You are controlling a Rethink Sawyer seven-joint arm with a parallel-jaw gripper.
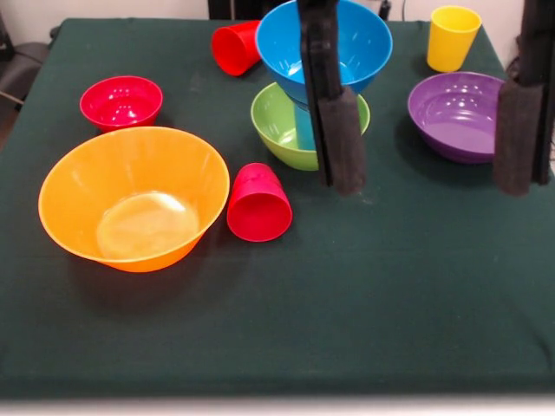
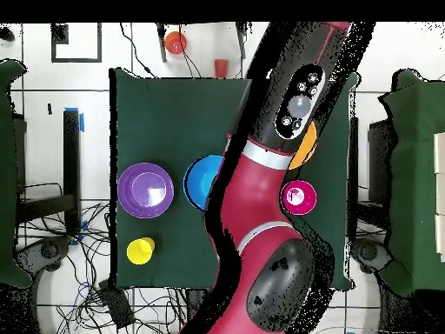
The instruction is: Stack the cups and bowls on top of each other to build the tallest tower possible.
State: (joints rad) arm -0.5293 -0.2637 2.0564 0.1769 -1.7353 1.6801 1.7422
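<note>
The tower stands at the table's back middle: a medium blue bowl [image 1: 360,39] on a light blue cup [image 1: 303,128] inside the green bowl [image 1: 279,121]. The blue bowl [image 2: 202,181] also shows from overhead. My gripper [image 1: 431,184] hangs open and empty, one finger [image 1: 340,130] in front of the tower, the other [image 1: 519,130] by the purple bowl [image 1: 455,113] [image 2: 146,190]. A yellow cup [image 1: 453,36] [image 2: 141,250] stands upright behind the purple bowl. One red cup [image 1: 258,204] lies beside the huge orange bowl [image 1: 130,204]; another red cup [image 1: 236,48] lies at the back. A small red bowl [image 1: 121,101] [image 2: 300,197] sits at the left. The small dark blue bowl is out of view.
The dark green table [image 1: 390,295] [image 2: 174,113] has open cloth across its near half. In the overhead view my red arm [image 2: 261,226] covers the table's middle and most of the orange bowl [image 2: 306,155]. Cables lie on the floor around the table.
</note>
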